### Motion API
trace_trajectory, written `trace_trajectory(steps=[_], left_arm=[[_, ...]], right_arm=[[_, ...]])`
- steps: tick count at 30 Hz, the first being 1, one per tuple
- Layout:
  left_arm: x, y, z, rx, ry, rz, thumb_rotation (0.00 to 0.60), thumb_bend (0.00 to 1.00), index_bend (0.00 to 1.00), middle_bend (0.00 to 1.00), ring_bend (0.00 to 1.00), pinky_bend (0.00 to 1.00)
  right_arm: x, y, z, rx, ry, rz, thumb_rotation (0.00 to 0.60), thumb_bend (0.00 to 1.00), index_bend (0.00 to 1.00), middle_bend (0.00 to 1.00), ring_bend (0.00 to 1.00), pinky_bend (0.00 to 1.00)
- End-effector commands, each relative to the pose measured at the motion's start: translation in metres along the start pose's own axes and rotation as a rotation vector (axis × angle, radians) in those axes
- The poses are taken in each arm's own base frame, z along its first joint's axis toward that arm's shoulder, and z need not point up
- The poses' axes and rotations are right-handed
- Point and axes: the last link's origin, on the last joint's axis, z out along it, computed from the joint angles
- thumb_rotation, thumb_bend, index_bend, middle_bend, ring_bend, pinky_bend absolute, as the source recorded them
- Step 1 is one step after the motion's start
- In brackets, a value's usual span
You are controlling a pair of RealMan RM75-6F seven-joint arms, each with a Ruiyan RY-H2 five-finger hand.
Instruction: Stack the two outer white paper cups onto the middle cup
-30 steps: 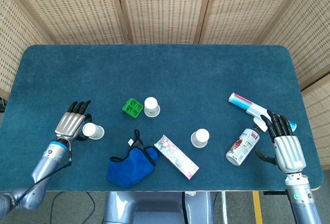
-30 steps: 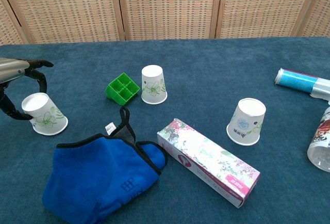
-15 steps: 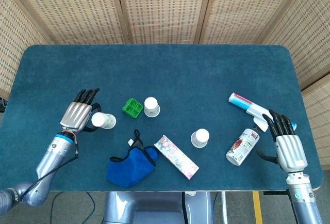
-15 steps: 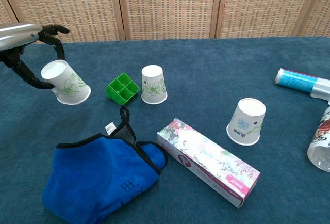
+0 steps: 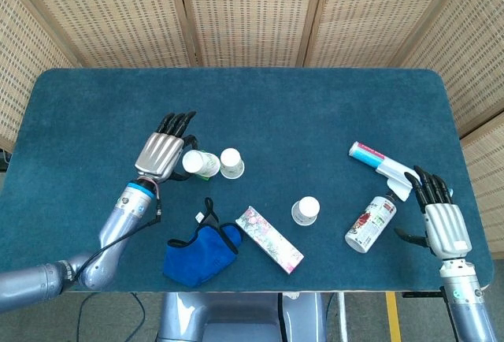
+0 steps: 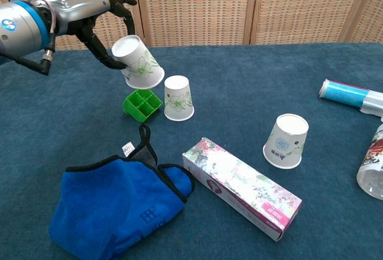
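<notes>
**Left hand holds one cup aloft beside the middle cup**

Head view: the left hand [image 5: 163,155] grips an outer paper cup [image 5: 194,161], tilted with its base toward the camera, above the green grid tray [image 5: 206,165] and just left of the middle cup [image 5: 231,162]. The middle cup stands upside down on the blue desk [image 5: 315,105]. The third cup [image 5: 305,210], also upside down, stands well to the right and nearer. A floral box [image 5: 269,239] lies between it and a blue cloth mask [image 5: 201,251]. At the right edge the right hand [image 5: 442,220] hovers with fingers spread and nothing in it, close to a lying spray can [image 5: 371,224] and a lint roller [image 5: 391,168].

Chest view: the left hand [image 6: 103,27] pinches the lifted cup [image 6: 138,63] between thumb and fingers, clear of the desk [image 6: 251,80] and tilted, its green leaf print facing forward. Below it sits the green tray [image 6: 142,103], touching or nearly touching the middle cup [image 6: 178,98], which carries the same leaf print. The right-hand cup [image 6: 286,141] bears a small bluish print too fine to read. The floral box [image 6: 242,187] shows a pink end panel with lettering too small to read. The mask [image 6: 114,206] has a faint stamped mark and a white tag, both unreadable. The lint roller [image 6: 352,97] and the can [image 6: 373,169] sit at the far right edge.
</notes>
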Motion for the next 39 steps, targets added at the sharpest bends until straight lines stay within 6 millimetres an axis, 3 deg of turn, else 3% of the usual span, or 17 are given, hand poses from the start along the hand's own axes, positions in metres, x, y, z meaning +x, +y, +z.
trace_trajectory(steps=[1,15,22,39], left_arm=[[-0.002,0.011,0.012,-0.011,-0.001,0.017,0.600,0.23,0.49,0.00,0.00,0.00],[-0.009,0.047,0.053,-0.020,-0.019,0.064,0.600,0.23,0.49,0.00,0.00,0.00],[-0.013,0.057,0.060,-0.027,-0.034,0.092,0.600,0.22,0.49,0.00,0.00,0.00],[-0.012,0.043,0.062,0.022,-0.066,0.133,0.600,0.22,0.47,0.00,0.00,0.00]], right_arm=[[-0.002,0.001,0.001,-0.002,-0.006,0.002,0.600,0.07,0.04,0.00,0.00,0.00],[0.003,0.014,0.007,-0.036,0.010,0.067,0.600,0.07,0.04,0.00,0.00,0.00],[0.002,0.018,0.010,-0.053,0.015,0.080,0.600,0.07,0.04,0.00,0.00,0.00],[0.004,0.023,0.012,-0.070,0.027,0.098,0.600,0.07,0.04,0.00,0.00,0.00]])
